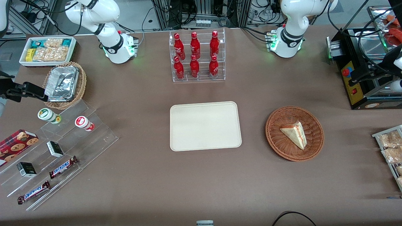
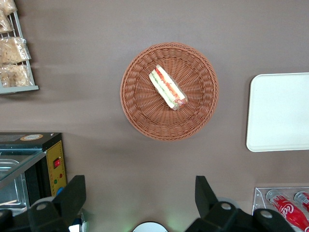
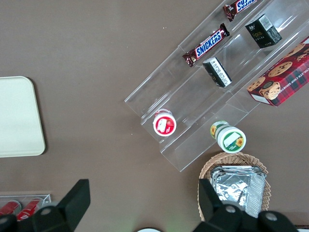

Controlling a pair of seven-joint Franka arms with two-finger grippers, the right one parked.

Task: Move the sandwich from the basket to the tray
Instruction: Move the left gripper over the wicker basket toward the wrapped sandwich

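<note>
The sandwich (image 1: 294,134) (image 2: 167,87), a pale bread wedge with red and green filling on its cut edge, lies in the round reddish-brown basket (image 1: 276,138) (image 2: 140,111). The cream tray (image 1: 205,125) (image 2: 280,111) lies flat and bare beside the basket, toward the parked arm's end of the table. My gripper (image 2: 139,193) hangs high above the table at the working arm's end, beside the black oven and farther from the front camera than the basket. Its fingers (image 2: 72,195) stand wide apart with only bare tabletop between them.
A black oven (image 1: 355,94) stands at the working arm's end, with a wire rack of snack bags (image 1: 389,150) nearer the front camera. A clear rack of red bottles (image 1: 198,56) stands farther back than the tray. Acrylic steps with chocolate bars (image 1: 56,150) sit toward the parked arm's end.
</note>
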